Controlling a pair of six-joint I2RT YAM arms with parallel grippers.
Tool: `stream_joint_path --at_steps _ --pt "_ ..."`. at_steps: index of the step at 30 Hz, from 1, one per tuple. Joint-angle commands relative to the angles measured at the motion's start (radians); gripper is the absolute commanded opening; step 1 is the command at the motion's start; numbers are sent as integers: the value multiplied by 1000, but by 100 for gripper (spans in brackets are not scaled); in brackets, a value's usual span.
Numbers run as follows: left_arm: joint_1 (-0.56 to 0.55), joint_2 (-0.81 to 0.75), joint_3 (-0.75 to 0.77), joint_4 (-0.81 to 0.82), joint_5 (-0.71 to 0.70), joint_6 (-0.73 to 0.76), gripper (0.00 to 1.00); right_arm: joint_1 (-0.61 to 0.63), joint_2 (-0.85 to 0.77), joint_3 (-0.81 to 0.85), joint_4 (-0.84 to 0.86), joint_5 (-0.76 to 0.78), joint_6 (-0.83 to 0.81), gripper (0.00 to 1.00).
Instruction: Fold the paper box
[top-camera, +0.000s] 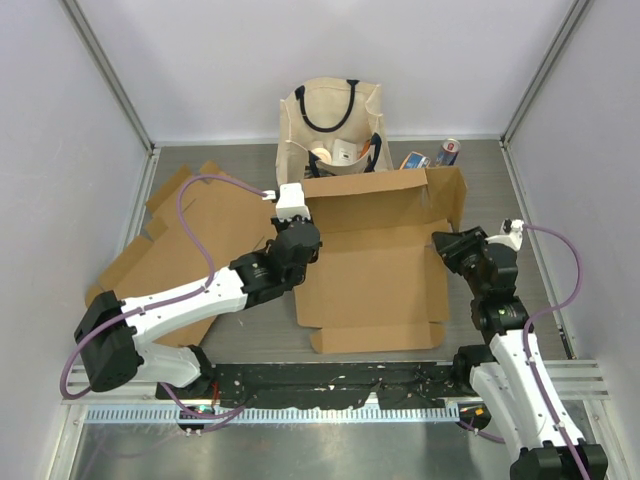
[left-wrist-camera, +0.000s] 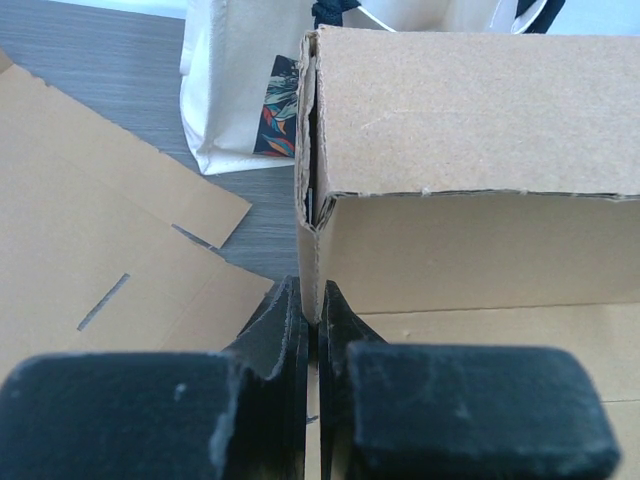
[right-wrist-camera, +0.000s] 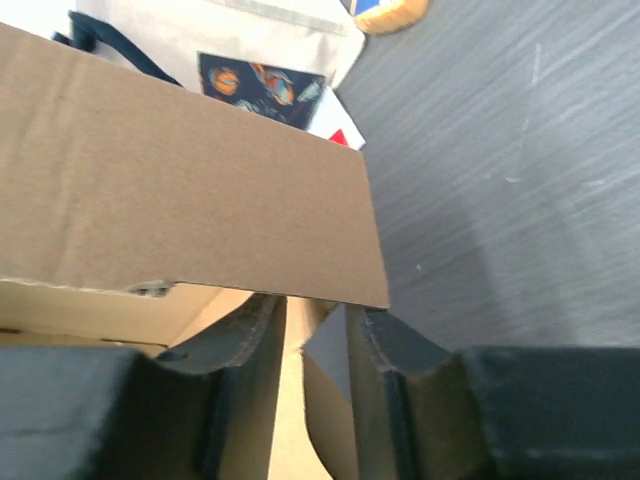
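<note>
Cardboard box (top-camera: 375, 265) is on the desk (top-camera: 525, 200) between the two grippers, half-formed. The base lies flat, the back wall stands up, and the front flap lies flat on the arm-base side.

Left gripper (left-wrist-camera: 311, 300) is closed, pinching the near edge of the box's left wall. The card is clamped between the fingers with no gap showing. That wall stands upright straight ahead of the tips. The back wall meets it at the corner just beyond and runs off to the gripper's right.

Plain flat cardboard sheets (top-camera: 190, 235) with cut slots lie on the desk to this gripper's left, overlapping each other. A cream bag (top-camera: 335, 115) with dark handles stands beyond the gripper, behind the back wall. Can't tell if it touches the box.

Right gripper (right-wrist-camera: 315, 315) has its jaws partly apart at the box's right edge. A strip of card sits between the fingers, with desk visible beside it, so it isn't clamped. Can't tell if either finger touches the card. The right end of the back wall overhangs just above and ahead of the tips.

A can (top-camera: 447, 152) stands beyond this gripper, behind the back wall and right of the bag.
</note>
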Motion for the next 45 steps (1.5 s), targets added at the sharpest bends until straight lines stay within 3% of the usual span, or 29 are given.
stream_joint_path --at_steps 1,10,16,20,21,24,27,30,38,45 --pt "3 -4 45 38 -12 -16 0 1 -1 -8 255 4 5 34" --pt "3 52 63 58 1 -20 0 27 2 -52 433 -143 -78 50" --pt "3 67 74 66 16 -22 0 73 114 -58 444 -127 -90 49" --pt "3 67 66 74 16 -26 0 177 117 -35 346 34 -150 48" --pt "1 69 66 70 13 -23 0 231 93 -15 229 194 -191 49" --pt "3 75 59 70 -10 -20 0 260 91 99 -70 417 -189 54" --pt "1 79 59 72 -12 -11 0 260 126 210 -209 453 -254 56" --pt "3 79 57 72 -4 -11 0 259 120 230 -176 475 -320 64" --pt "1 55 46 66 -4 -13 0 259 212 259 -131 547 -463 65" --pt "1 35 42 61 1 -11 0 259 241 232 -35 460 -434 70"
